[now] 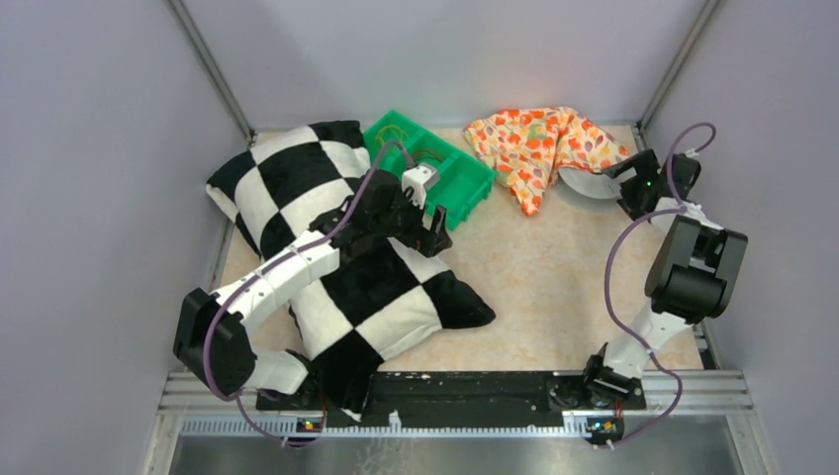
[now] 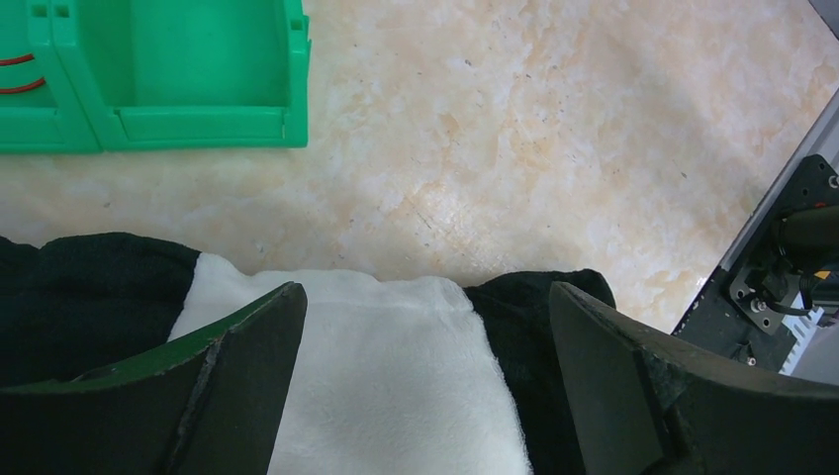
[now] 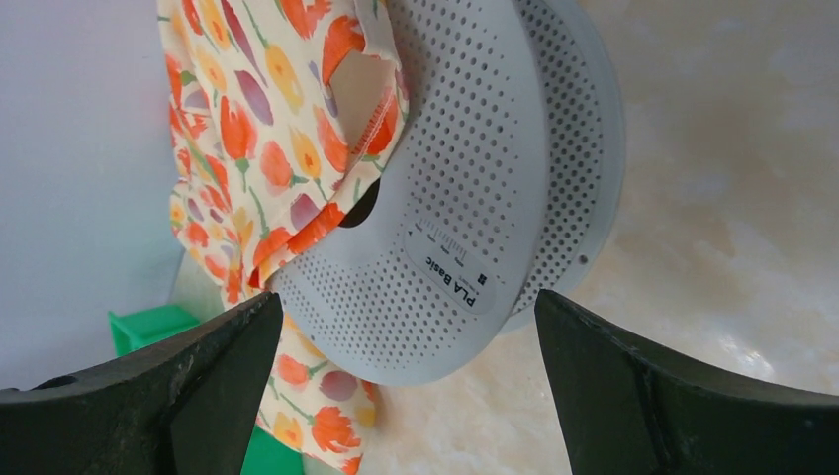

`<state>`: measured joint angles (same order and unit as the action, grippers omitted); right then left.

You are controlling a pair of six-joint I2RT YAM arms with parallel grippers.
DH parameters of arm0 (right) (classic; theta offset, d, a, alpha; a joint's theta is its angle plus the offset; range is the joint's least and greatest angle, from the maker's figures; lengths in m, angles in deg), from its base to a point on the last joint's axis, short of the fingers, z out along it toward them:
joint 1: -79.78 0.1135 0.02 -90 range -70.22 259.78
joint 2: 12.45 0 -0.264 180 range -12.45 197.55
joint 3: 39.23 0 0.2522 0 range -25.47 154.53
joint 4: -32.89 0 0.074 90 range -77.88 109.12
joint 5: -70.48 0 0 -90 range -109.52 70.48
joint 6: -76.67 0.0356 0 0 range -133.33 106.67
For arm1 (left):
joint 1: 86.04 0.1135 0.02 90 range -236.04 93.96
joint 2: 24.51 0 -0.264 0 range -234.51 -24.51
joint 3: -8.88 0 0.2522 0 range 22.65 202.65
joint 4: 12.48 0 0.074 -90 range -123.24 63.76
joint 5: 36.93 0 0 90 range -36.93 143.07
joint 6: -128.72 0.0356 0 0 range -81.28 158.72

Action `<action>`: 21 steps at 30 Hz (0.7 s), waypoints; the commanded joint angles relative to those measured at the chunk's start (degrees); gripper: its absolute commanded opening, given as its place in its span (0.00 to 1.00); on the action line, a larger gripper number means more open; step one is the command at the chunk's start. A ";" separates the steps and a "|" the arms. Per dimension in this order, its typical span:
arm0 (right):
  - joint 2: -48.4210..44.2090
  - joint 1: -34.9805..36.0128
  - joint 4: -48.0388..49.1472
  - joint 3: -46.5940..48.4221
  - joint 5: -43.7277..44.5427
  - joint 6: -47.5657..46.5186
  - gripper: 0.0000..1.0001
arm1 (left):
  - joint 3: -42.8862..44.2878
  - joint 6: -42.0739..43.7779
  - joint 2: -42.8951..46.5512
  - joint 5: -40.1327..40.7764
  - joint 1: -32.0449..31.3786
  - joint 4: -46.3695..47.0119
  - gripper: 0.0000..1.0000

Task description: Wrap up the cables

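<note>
The cables (image 2: 25, 85) lie in a compartment of the green bin (image 1: 471, 203), at 12 o'clock on the counter (image 1: 554, 287). The left hand (image 1: 435, 233) hovers released, fingers spread, over a checkered pillow (image 1: 376, 287). The right hand (image 3: 406, 386), at 2 o'clock, is likewise released. It faces a perforated white disc (image 3: 495, 148) labelled "PLA Basic" (image 3: 457, 282), its edge draped by a floral cloth (image 3: 247, 129).

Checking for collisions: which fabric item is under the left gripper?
The black-and-white checkered plush pillow, beneath the left gripper; the orange floral cloth lies far right.
</note>
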<state>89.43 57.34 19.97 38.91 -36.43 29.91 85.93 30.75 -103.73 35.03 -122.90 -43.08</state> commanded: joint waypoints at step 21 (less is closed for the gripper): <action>1.46 -2.83 32.08 -13.16 -11.37 18.68 0.00 | -1.69 0.11 4.68 2.23 -0.19 1.26 0.99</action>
<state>95.68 55.05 47.86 26.86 -47.88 48.58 84.45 30.95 -100.63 37.13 -122.90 -43.28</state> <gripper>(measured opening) 0.095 0.987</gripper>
